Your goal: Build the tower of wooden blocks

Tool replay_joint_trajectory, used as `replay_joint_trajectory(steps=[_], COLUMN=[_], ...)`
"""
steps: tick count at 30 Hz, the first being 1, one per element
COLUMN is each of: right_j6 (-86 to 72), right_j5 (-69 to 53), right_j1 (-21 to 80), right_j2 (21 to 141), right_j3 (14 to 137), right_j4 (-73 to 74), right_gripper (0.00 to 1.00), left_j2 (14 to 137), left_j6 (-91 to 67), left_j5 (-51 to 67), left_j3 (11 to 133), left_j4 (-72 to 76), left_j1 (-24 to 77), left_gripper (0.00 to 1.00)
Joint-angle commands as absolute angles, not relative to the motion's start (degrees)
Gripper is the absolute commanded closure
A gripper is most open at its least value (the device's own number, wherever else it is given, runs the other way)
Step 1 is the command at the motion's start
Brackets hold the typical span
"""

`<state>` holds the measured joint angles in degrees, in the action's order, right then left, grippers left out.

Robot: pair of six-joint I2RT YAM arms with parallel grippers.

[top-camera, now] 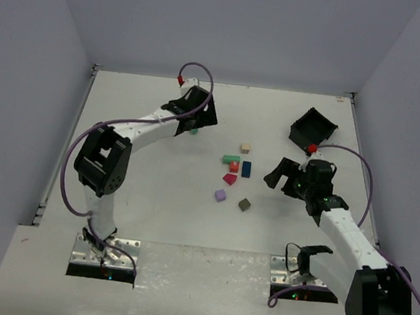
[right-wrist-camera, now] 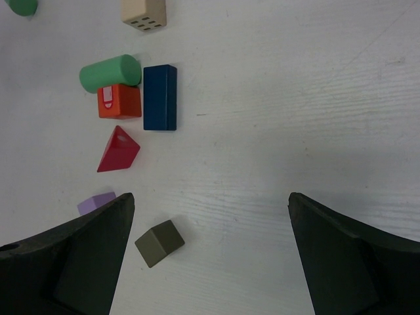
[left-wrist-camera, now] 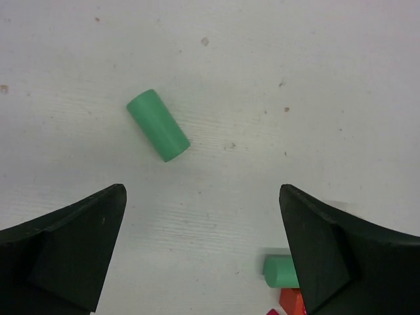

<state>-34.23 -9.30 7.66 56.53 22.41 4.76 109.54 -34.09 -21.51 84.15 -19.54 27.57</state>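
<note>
Spread left fingers [left-wrist-camera: 65, 249] near green cylinder [left-wrist-camera: 158, 125]

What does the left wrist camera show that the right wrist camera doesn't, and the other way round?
Left wrist only: the open left gripper and, ahead of it, a whole green wooden cylinder lying on its side. The green scrap in the right wrist's corner may be it.
Right wrist only: the open right gripper, a dark blue rectangular block, a tan cube, a purple block and an olive cube.
Both: a second green cylinder right beside an orange-red cube; the crimson wedge is probably the sliver at the left wrist's bottom edge.
</note>
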Motion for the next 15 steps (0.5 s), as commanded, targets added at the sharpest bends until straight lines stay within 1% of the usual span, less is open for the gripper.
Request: replay_joint_trajectory(steps=[1, 4, 8, 10, 15], right_j6=[-33.2, -33.13, -33.31, -33.3, -33.29], right_j5=[-9.34, -9.29, -8.44, -8.0, -8.12], right_j1=[8.0, 8.0, 7.94, 8.0, 8.0], right_j2=[57.77, 57.86, 58.36, 58.64, 59.2], right_j3=[24.36, 24.17, 24.38, 24.53, 24.7], right_j4=[2.16, 1.73, 1.99, 2.19, 2.11], right_gripper=[0.01, 0.01, 0.01, 0.01, 0.01], left_j2=[119.23, 126.32, 136.16, 137.94, 136.45], left_j6=[-34.8, -32.45, -31.56, -32.69, -32.7], left_j5=[-20.95, -21.4, -22.91, -24.77, -23.93], left_j3=[95.49, 104.58, 117.23, 118.91, 114.34], left_j4=[-21.85, -24.39, -32.6, -34.85, -31.57], left_j1=[23.99, 23.67, 23.61, 23.55, 23.55], left_gripper=[0.0, 0.0, 0.0, 0.0, 0.0])
